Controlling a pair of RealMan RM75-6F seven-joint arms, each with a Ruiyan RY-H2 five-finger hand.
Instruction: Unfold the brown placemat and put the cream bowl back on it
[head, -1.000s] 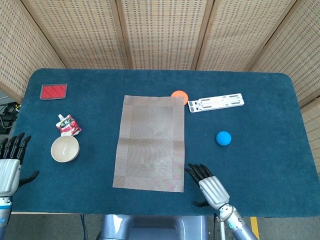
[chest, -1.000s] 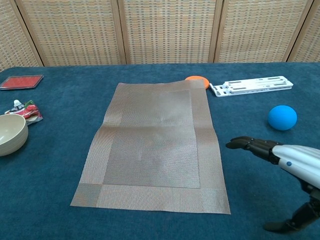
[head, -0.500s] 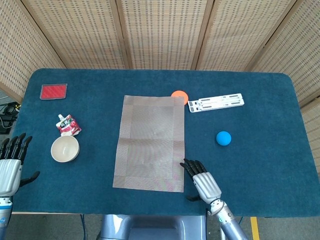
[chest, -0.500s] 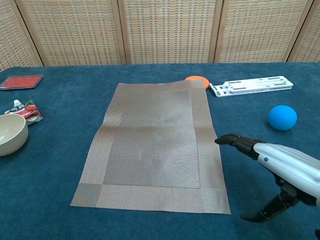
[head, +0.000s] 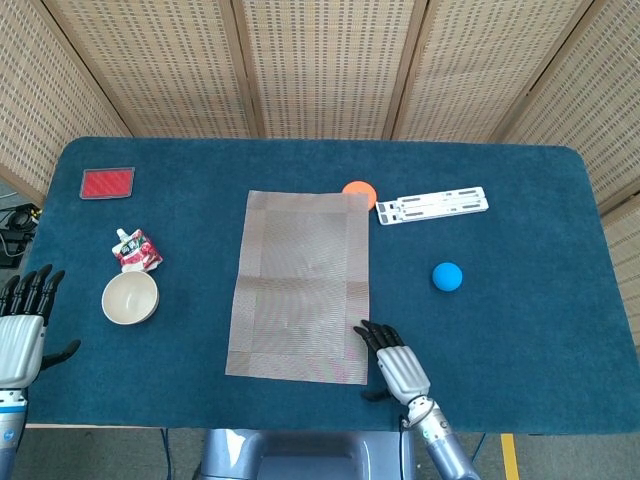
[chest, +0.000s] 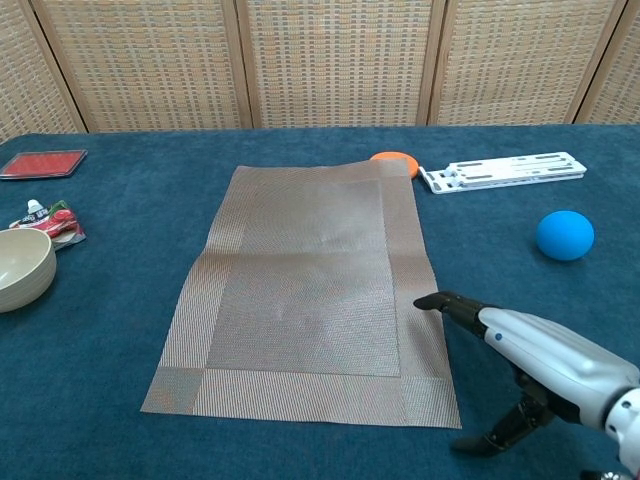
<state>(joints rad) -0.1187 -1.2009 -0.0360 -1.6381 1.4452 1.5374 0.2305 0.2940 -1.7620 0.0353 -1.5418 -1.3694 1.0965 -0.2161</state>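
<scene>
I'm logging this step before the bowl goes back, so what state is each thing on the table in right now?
Brown woven placemat: unfolded, lying flat.
Cream bowl: upright, empty, on the cloth left of the placemat.
Right hand: holds nothing, fingertips at the placemat's near right edge.
Left hand: holds nothing, fingers apart, near the table's left edge.
Red snack pouch: lying beside the bowl.

The right hand reaches forward low, fingers straight and together, thumb dropped beneath, holding nothing. The left hand hangs at the near edge, fingers apparently extended, empty.
</scene>
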